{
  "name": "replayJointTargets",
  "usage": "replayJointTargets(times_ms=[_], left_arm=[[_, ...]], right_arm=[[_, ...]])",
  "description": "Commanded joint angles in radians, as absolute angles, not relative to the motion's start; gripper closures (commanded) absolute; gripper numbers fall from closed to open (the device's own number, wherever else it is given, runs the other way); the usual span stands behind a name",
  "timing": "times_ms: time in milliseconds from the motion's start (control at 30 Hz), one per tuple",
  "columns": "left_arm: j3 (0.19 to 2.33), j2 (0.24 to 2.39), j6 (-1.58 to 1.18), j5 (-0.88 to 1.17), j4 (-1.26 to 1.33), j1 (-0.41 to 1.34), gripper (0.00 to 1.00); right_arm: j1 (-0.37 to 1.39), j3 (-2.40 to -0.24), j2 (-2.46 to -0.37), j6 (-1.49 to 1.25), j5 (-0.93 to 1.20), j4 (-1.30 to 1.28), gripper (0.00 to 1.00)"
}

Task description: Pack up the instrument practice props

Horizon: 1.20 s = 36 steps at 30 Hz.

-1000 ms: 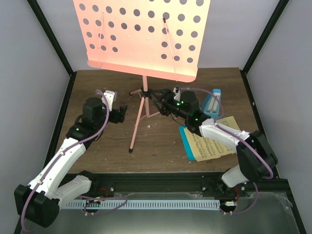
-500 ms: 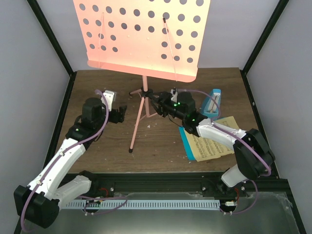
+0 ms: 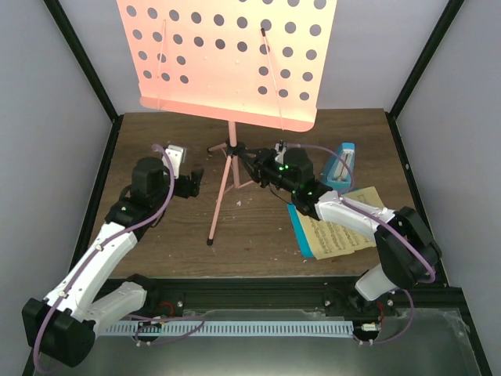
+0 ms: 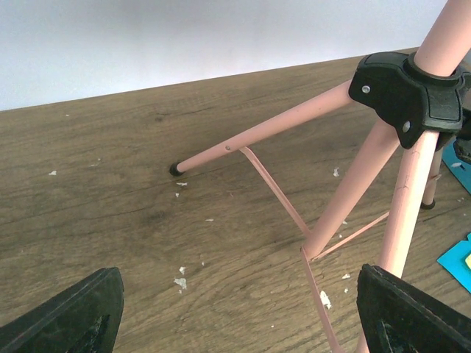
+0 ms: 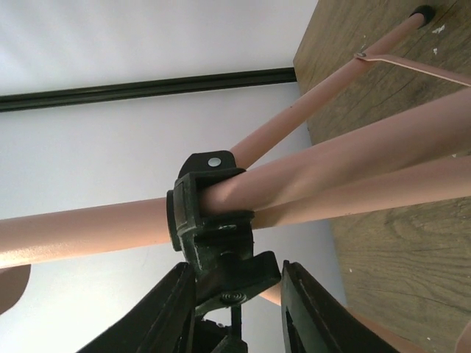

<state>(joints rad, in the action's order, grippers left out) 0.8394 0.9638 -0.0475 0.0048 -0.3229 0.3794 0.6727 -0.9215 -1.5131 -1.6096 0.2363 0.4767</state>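
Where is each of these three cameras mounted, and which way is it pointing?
Top: above and behind the arms, looking down on table, stand, sheets, metronome; both arms show whole.
Left wrist: low over the table, facing the stand's legs; fingertips of the left tool fill the bottom corners.
Right wrist: close beside the stand's black collar, rolled sideways; fingers of the right tool flank it.
Shared: both wrist views show the collar and legs.

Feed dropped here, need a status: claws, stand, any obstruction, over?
Left claw open, facing tripod legs. Right claw straddling black collar knob on music stand, grip unconfirmed. Music sheets, metronome on table by right arm.
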Motion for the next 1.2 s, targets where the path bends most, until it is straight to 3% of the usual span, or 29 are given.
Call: replayJointTargets(times_ms=[0, 133, 233, 600, 800, 867, 1000, 1167], left_arm=[[0.830, 0.955, -0.041, 0.013, -0.299, 0.376, 0.12], [0.830, 0.949, -0.041, 0.014, -0.299, 0.377, 0.12], [0.829, 0.947, -0.041, 0.015, -0.299, 0.377, 0.12], [0.828, 0.946, -0.043, 0.017, -0.300, 0.382, 0.12], [0.829, 0.945, -0.043, 0.017, -0.301, 0.385, 0.12], [0.828, 0.942, -0.042, 0.017, -0.301, 0.385, 0.12], [0.828, 0.942, -0.041, 0.017, -0.300, 0.385, 0.12], [0.829, 0.941, -0.040, 0.016, -0.300, 0.386, 0.12]], right_arm=[[0.692, -0.948, -1.502, -1.596, 0.186, 0.496, 0.63], [0.706, -0.946, -1.497, -1.599, 0.172, 0.502, 0.53], [0.715, -0.955, -1.502, -1.598, 0.164, 0.502, 0.52], [0.723, -0.954, -1.504, -1.601, 0.140, 0.502, 0.79], [0.725, -0.947, -1.499, -1.590, 0.126, 0.502, 0.85], [0.726, -0.943, -1.498, -1.588, 0.120, 0.501, 0.83], [0.727, -0.931, -1.490, -1.580, 0.098, 0.497, 0.64], [0.726, -0.934, -1.497, -1.574, 0.078, 0.502, 0.63]])
